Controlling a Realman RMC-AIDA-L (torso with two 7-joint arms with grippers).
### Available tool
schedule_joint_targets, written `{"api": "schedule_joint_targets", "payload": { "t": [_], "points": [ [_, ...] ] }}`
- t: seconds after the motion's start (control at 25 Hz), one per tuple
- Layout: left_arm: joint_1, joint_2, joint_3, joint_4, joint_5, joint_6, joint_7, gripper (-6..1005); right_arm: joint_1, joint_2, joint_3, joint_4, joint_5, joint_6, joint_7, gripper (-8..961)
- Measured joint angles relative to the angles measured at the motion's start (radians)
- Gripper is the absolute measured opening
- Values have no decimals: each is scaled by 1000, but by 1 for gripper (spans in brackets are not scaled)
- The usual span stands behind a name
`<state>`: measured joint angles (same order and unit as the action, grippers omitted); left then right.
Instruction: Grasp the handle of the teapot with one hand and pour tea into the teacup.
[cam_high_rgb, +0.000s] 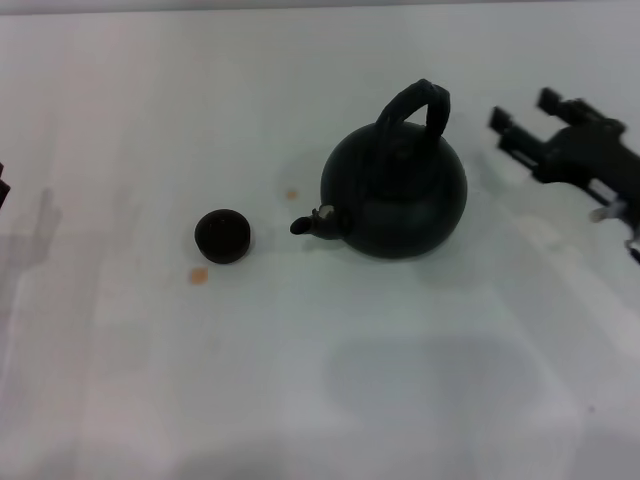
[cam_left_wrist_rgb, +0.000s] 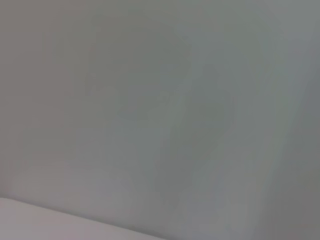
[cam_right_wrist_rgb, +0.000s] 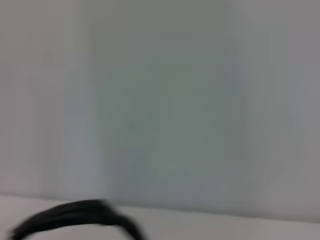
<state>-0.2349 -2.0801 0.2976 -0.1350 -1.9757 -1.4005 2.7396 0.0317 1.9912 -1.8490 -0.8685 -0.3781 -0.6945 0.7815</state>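
The matte-black teapot (cam_high_rgb: 395, 190) stands upright on the white table, its short spout (cam_high_rgb: 305, 225) pointing left toward the teacup. Its black arched handle (cam_high_rgb: 415, 105) rises over the top; a curved piece of it shows in the right wrist view (cam_right_wrist_rgb: 75, 216). The tiny dark teacup (cam_high_rgb: 222, 236) sits to the left of the spout, apart from it. Small orange drops of tea (cam_high_rgb: 199, 275) lie on the table by the cup, and another (cam_high_rgb: 291, 194) lies near the spout. My right gripper (cam_high_rgb: 520, 120) is open, to the right of the handle and apart from it. My left arm (cam_high_rgb: 3, 185) shows only at the left edge.
The white table (cam_high_rgb: 400, 380) spreads all around the pot and cup. The left wrist view shows only a blank pale surface.
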Motion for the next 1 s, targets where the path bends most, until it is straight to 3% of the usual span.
{"api": "schedule_joint_targets", "payload": {
  "t": [0.2, 0.28, 0.32, 0.36, 0.52, 0.84, 1.0],
  "points": [
    [0, 0, 0, 0, -6, 3, 0, 860, 23, 22, 182, 176, 8, -156, 21, 733],
    [-2, 0, 0, 0, -6, 8, 0, 860, 79, 27, 287, 357, 96, -321, 20, 732],
    [-3, 0, 0, -1, -6, 8, 0, 860, 79, 27, 287, 357, 96, -321, 20, 731],
    [-4, 0, 0, -2, -6, 9, 0, 860, 127, 27, 333, 484, 172, -431, 14, 731],
    [-6, 0, 0, -7, -6, 9, 0, 861, 192, 26, 387, 639, 241, -543, -17, 729],
    [-13, -1, 0, -9, -5, 9, 0, 862, 216, 36, 393, 675, 251, -563, -279, 725],
    [-16, -2, 0, -9, -3, 9, 0, 862, 222, 37, 392, 679, 252, -560, -307, 725]
  ]
}}
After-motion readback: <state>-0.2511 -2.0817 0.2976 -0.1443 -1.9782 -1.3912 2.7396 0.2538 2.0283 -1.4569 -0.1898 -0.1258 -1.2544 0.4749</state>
